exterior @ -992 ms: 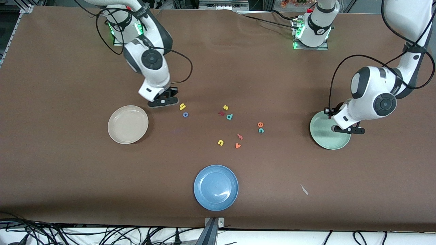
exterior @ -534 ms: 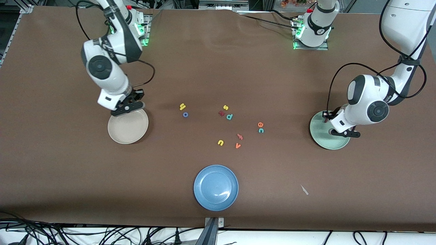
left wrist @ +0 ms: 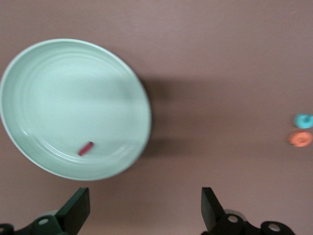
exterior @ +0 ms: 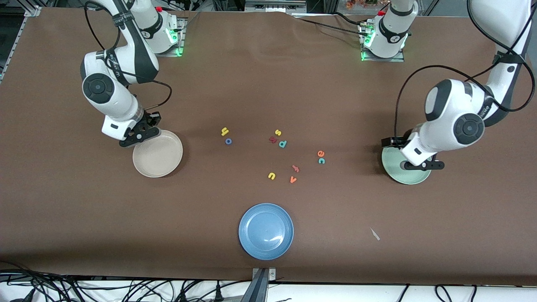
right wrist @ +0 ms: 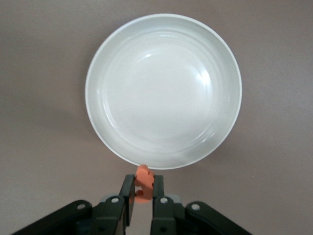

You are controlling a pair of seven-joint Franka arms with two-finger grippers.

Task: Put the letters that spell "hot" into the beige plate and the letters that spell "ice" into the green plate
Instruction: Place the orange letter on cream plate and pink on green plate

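Orange t (right wrist: pixel 143 188) pinched in right claw (right wrist: pixel 142 196) by beige plate (exterior: pixel 157 153) rim; left claw (left wrist: pixel 142 208) spread wide by green plate (left wrist: pixel 73 107), red i (left wrist: pixel 85 148) inside.

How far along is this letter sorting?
Done: the dark red i lies in the green plate, with the open left gripper above it. In hand: the right gripper pinches an orange letter, apparently the t, over the beige plate's rim; that plate is empty. Left: the yellow h, blue o, orange e and teal c lie on the table.
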